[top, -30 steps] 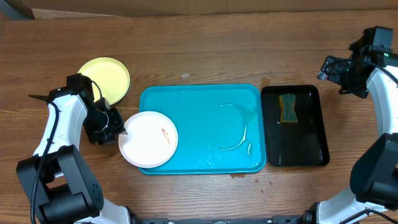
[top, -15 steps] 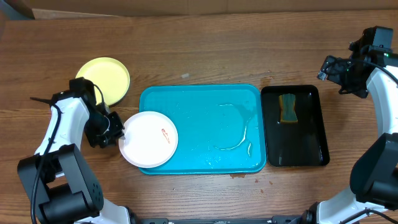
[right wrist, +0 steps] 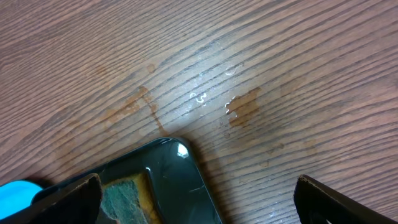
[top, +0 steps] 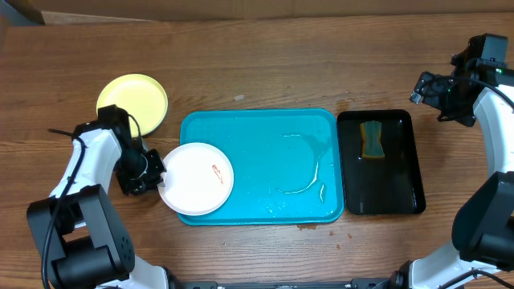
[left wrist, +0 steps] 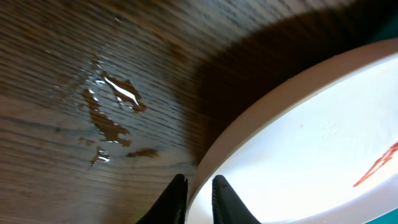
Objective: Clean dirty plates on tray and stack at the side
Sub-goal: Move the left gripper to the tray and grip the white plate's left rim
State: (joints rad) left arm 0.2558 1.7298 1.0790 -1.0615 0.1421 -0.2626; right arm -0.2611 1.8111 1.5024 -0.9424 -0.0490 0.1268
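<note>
Left gripper [top: 155,170]: fingers [left wrist: 176,198] nearly together, clamped on the left rim of the white round plate [top: 198,178]. An orange-red smear [top: 218,168] shows on the plate's face. The plate overlaps the left rim of the turquoise rectangular plastic tray [top: 273,136], with its left part out over the wooden table [top: 265,64].

The pale yellow round plate [top: 132,100] lies on the table, up-left of the tray and apart from it.

Right gripper [right wrist: 199,208]: fingers wide apart, holding nothing, above the table by the far corner of the black tray [top: 393,189], which holds a sponge [top: 371,139].
</note>
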